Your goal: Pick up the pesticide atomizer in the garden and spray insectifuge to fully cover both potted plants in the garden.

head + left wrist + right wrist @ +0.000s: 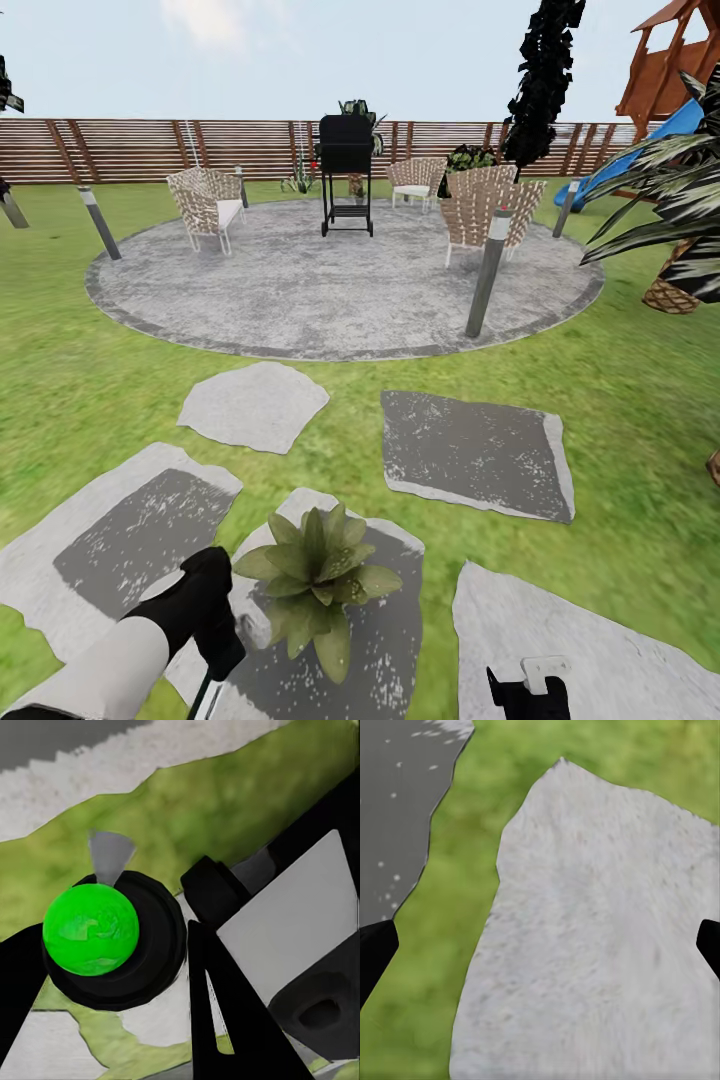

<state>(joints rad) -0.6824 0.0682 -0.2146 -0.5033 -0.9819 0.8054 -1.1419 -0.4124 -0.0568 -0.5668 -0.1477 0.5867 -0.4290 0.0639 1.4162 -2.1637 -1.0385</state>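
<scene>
In the head view, a low rosette plant of pointed green leaves (315, 575) sits at lower centre on a grey stepping stone (385, 640) set in the green lawn (640, 400). The black left tool (215, 625) hangs at lower left, just beside the plant's leaves. In the left wrist view its dark fingers (232, 1020) close around the pesticide atomizer (296, 922), whose white body fills the right of the frame, beside a bright green ball in a black ring (91, 930). The black right tool (528, 695), at the bottom edge right of centre, stands wide open with nothing between its fingertips (375, 949); pale stone lies below it. A round grey paved patio (340, 285) with wicker chairs and a black grill (346, 170) lies across the upper frame, before a brown slatted fence (140, 148).
</scene>
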